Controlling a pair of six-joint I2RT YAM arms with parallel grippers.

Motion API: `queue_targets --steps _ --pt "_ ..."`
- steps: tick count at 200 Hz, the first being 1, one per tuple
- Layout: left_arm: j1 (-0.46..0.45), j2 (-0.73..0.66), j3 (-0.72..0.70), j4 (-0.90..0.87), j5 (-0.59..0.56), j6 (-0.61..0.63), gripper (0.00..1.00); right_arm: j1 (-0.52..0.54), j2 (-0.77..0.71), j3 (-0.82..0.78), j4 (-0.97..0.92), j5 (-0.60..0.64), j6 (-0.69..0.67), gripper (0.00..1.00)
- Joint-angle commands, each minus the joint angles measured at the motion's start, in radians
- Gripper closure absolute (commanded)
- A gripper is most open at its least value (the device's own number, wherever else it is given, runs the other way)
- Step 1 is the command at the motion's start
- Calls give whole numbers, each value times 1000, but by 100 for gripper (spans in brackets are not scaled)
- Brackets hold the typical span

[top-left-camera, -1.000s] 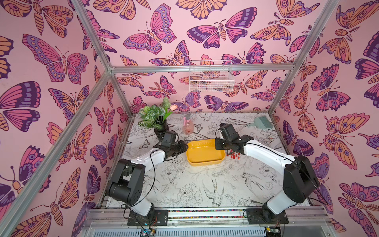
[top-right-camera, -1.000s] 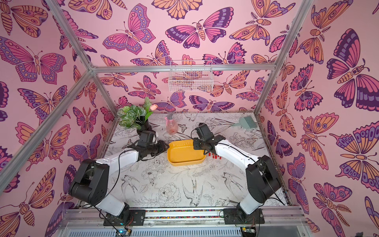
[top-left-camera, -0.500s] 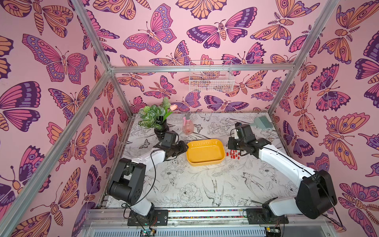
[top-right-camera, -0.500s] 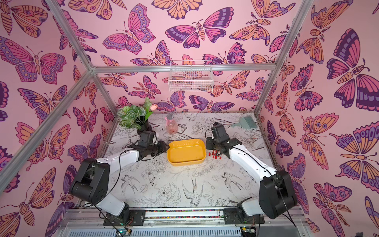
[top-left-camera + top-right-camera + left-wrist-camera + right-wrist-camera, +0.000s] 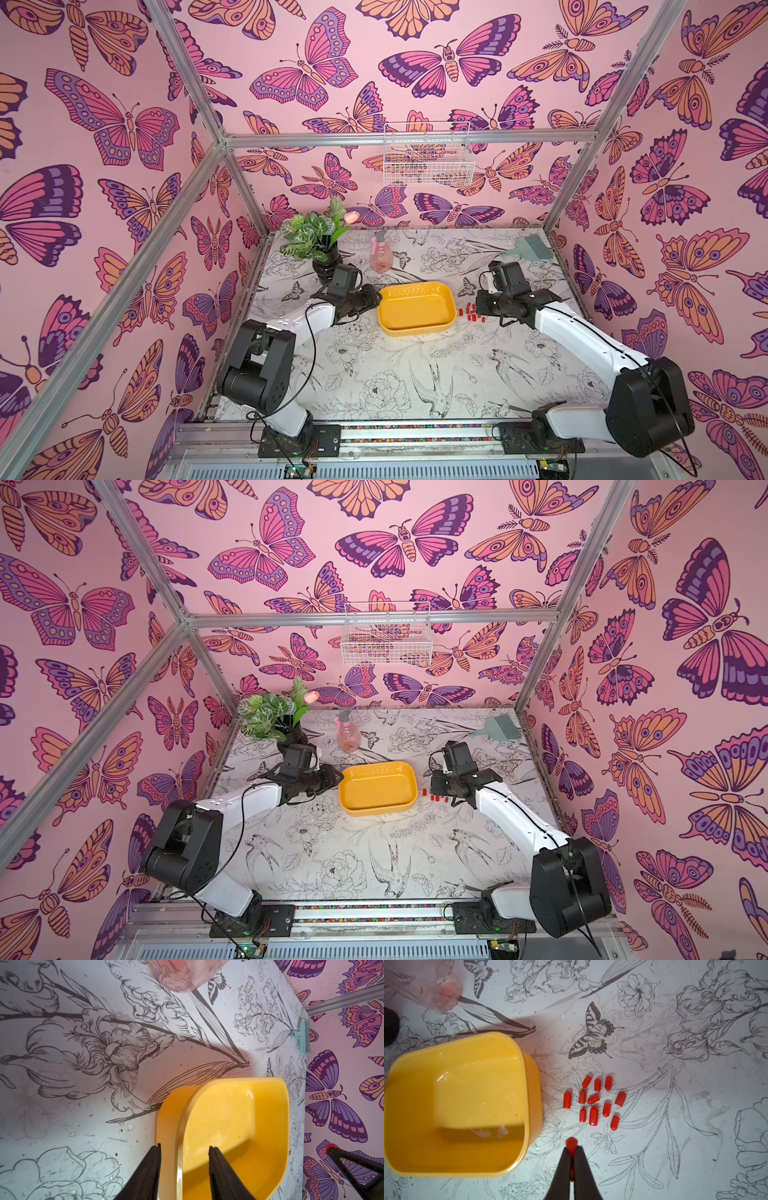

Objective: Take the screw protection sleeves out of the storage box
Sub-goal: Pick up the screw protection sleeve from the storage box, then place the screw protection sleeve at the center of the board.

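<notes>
The yellow storage box [image 5: 415,309] [image 5: 377,787] sits mid-table, and no sleeve shows inside it. My left gripper [image 5: 372,299] [image 5: 184,1146] straddles its left wall, one finger outside and one inside, part open. Several red screw protection sleeves [image 5: 593,1099] [image 5: 470,311] lie loose on the table just right of the box [image 5: 456,1105]. My right gripper [image 5: 572,1148] [image 5: 478,307] hovers beside that cluster, shut on one red sleeve [image 5: 571,1144] whose tip pokes out past the fingertips.
A potted plant [image 5: 324,257] and a pink spray bottle [image 5: 381,257] stand behind the box. A teal brush [image 5: 530,247] lies at the back right corner. A white wire basket [image 5: 428,162] hangs on the back wall.
My right gripper has moved right from the box's right end, past its rim, to beside the sleeves on the table. The left arm and the box have stayed put.
</notes>
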Motion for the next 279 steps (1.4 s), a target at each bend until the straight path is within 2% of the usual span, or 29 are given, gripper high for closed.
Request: queue_targets --steps 1,157,279 --pt "-1 21 19 -18 10 23 57 -10 -25 -23 -41 13 -23 90" --pt "-52 95 119 -13 -14 75 57 -91 31 -83 -45 -14 -31 92" --pt "-55 -59 12 13 -95 66 56 -170 201 -50 -8 -81 -26 92"
